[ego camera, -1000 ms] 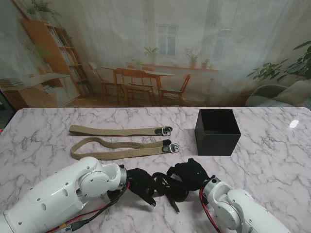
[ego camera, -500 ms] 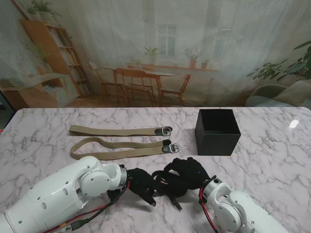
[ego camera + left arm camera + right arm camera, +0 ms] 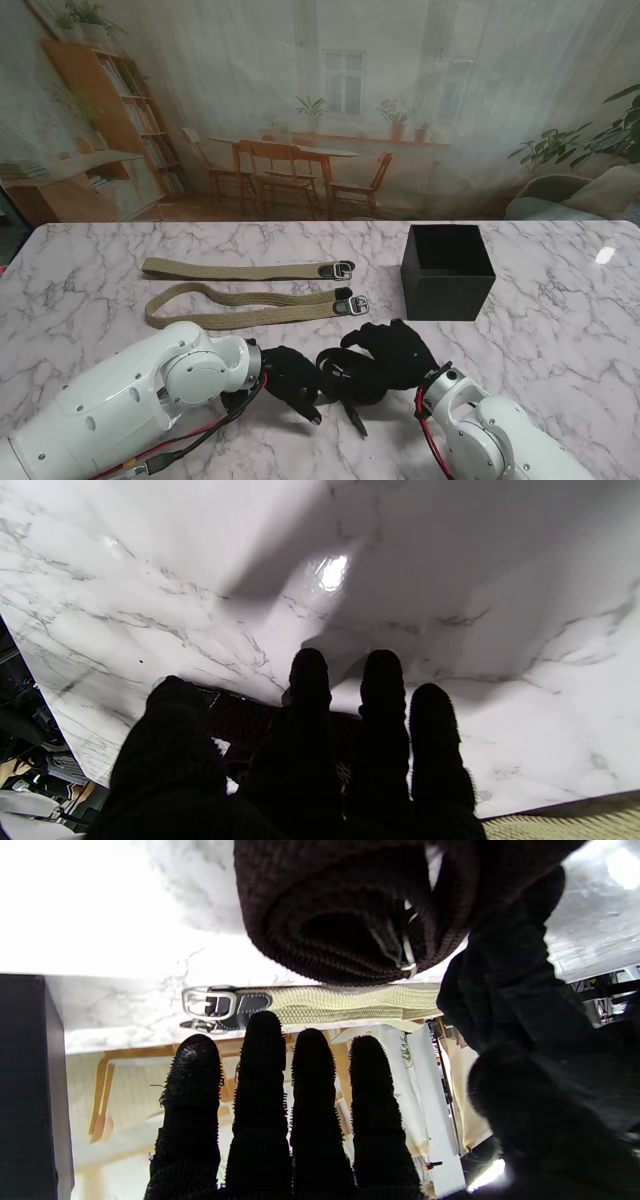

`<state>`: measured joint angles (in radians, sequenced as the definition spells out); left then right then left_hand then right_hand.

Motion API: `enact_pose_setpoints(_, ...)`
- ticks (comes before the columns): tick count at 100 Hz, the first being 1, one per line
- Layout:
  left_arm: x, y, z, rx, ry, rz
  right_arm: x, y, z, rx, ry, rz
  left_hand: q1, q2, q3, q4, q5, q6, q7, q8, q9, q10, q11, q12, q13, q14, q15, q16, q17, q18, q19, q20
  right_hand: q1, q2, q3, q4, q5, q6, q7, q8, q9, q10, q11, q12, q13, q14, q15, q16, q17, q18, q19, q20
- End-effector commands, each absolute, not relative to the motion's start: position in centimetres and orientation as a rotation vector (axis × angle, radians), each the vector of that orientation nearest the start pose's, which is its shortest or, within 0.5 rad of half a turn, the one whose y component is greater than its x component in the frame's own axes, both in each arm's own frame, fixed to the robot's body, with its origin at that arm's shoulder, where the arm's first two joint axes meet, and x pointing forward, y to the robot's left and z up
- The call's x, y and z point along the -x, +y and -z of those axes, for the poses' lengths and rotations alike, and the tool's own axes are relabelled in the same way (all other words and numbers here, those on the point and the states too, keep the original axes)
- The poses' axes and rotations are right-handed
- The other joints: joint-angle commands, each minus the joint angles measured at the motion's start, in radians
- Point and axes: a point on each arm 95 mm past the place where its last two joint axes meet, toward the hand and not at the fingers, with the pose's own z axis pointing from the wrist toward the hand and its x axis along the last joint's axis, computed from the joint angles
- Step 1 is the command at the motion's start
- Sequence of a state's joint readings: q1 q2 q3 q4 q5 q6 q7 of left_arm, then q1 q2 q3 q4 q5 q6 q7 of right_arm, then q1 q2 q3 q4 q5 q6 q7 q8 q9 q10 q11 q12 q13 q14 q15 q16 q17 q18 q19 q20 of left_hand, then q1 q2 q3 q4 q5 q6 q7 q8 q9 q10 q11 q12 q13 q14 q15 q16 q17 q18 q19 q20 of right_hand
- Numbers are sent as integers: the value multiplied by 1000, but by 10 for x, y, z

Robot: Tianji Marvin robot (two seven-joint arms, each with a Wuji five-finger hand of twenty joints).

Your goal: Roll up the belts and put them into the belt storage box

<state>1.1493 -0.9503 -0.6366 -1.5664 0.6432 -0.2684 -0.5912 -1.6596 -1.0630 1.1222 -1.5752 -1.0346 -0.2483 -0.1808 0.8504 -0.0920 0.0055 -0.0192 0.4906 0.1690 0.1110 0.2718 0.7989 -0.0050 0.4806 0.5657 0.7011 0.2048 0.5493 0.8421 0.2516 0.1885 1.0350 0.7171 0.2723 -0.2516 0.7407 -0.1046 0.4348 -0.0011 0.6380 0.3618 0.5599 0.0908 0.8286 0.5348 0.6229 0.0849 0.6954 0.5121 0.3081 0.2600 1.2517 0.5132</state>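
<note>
Your right hand (image 3: 398,352) is stretching its fingers out past a dark rolled belt (image 3: 352,372), and your left hand (image 3: 288,377) is pressing against the roll's other side, fingers bent; whether it grips, you cannot tell. The coil is lying between them on the counter (image 3: 560,320). Farther from you, two tan woven belts (image 3: 245,308) are stretching left to right, buckles toward the black storage box (image 3: 447,271).
</note>
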Motion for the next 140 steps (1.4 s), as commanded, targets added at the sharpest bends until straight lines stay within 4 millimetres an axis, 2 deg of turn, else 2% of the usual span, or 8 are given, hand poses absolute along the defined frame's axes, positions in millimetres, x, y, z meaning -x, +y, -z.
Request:
enact_pose_setpoints(1,-368,-94,371,1065,2681,1215,-338,35,364,-1039,1665,-1725,-22,28,-24,8,-46,38,-17,-16,-86,164,-223,-126,-13,30,-71,-47,-3,14,5,15,-54,-37,-28,13,17,40,-9,-30,-63,30,-17,-8,-57,17,36,3,-34,-35,23,21)
enact_pose_setpoints(15,-368,-94,371,1066,2680,1213,-329,31,363,-1009,1660,-1648,-22,29,-25,8,-50,39,-20,-18,-87,166,-224,-127,-12,32,-71,-48,-3,14,5,15,-155,-102,-93,8,-17,162,-160,-106,-156,102,-155,-101,-136,52,-58,-42,-106,-1,-31,25)
enact_pose_setpoints(28,-368,-95,371,1067,2675,1214,-323,33,366,-1044,1679,-1562,-24,33,-25,8,-58,40,-24,-20,-89,165,-225,-127,-14,32,-72,-48,-5,16,5,15,-210,-131,-132,1,-47,239,-276,-159,-213,149,-339,-231,-197,89,-292,-164,-185,45,-181,-31)
enact_pose_setpoints(44,-369,-95,371,1063,2670,1216,-317,41,371,-1067,1732,-1459,-25,34,-25,8,-66,39,-27,-23,-90,165,-225,-128,-14,32,-73,-48,-5,15,4,15,-285,-192,-42,-11,-95,257,-345,-151,-223,171,-439,-307,-203,105,-446,-247,-225,71,-282,-77)
enact_pose_setpoints(62,-370,-94,371,1065,2665,1218,-314,53,380,-1095,1780,-1361,-27,35,-25,8,-70,42,-29,-25,-91,164,-226,-128,-15,31,-73,-49,-5,14,4,15,-279,-213,-34,-18,-157,274,-410,-161,-249,206,-511,-338,-210,146,-522,-289,-241,93,-340,-103)
enact_pose_setpoints(82,-370,-94,371,1072,2663,1213,-309,64,380,-1113,1798,-1324,-27,35,-25,8,-72,44,-30,-26,-92,166,-227,-129,-15,32,-73,-49,-5,15,4,15,-303,-220,-27,-28,-231,308,-471,-164,-307,291,-589,-374,-204,192,-565,-318,-242,118,-380,-125)
enact_pose_setpoints(113,-371,-94,371,1071,2667,1212,-314,69,389,-1094,1798,-1217,-27,34,-25,8,-69,44,-28,-27,-91,166,-226,-129,-14,32,-74,-49,-4,14,4,15,-183,-273,-34,-13,-245,278,-494,-137,-316,257,-548,-354,-227,212,-573,-320,-249,140,-402,-137)
enact_pose_setpoints(140,-370,-91,371,1070,2661,1210,-319,70,393,-1082,1763,-1209,-26,34,-25,8,-68,42,-27,-27,-93,166,-228,-130,-16,32,-75,-50,-5,15,4,15,17,-321,-90,21,-134,334,-390,38,-220,215,-274,-211,-128,130,-402,-210,-173,94,-264,-77)
